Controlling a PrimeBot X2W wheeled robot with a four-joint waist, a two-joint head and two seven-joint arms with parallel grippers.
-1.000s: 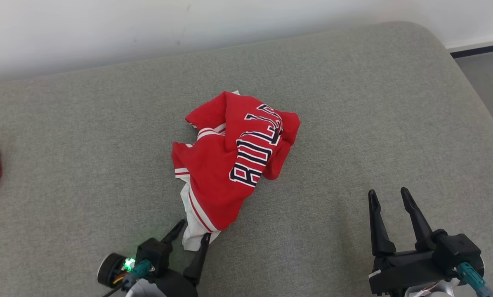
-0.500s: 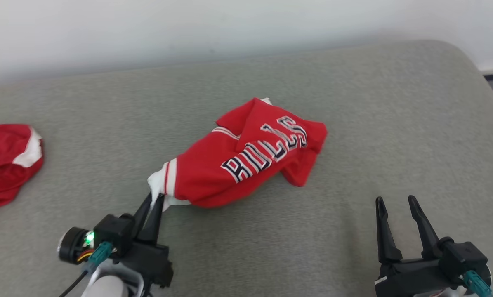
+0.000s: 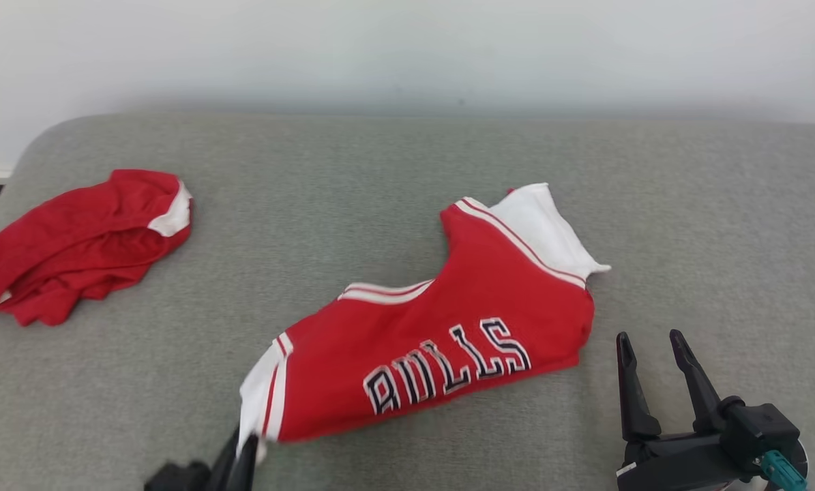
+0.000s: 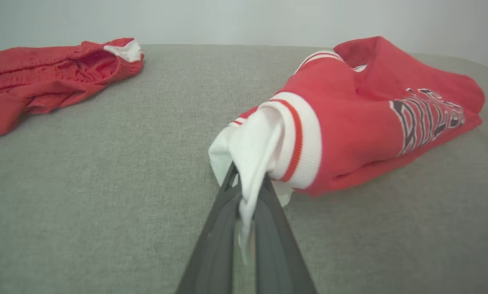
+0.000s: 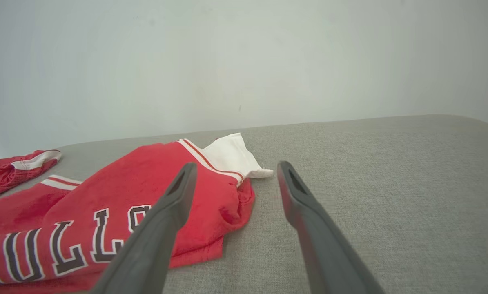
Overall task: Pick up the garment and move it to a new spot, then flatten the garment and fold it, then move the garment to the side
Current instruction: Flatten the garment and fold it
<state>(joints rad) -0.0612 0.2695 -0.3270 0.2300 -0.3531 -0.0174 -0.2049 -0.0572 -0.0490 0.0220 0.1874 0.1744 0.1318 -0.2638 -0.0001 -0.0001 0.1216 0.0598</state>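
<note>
1. Red jersey [image 3: 448,341] lies on the grey cushion [image 3: 352,177], front-centre, "BULLS" lettering up, stretched from lower left to upper right in the head view.
2. Left gripper [image 3: 241,455] is at the bottom edge of the head view, jaws clamped together on the jersey's white trim [image 4: 250,139], which is bunched between the fingers.
3. Right gripper [image 3: 649,337] has its jaws apart and holds nothing, just beside the jersey's right end.
4. Second red cloth [image 3: 80,239] lies crumpled at the cushion's far left, well apart from the jersey.

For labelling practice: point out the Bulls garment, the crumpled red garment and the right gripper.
Bulls garment [image 3: 489,293]: head view, red body.
crumpled red garment [image 3: 73,239]: head view, its middle.
right gripper [image 3: 649,337]: head view, between jaws.
</note>
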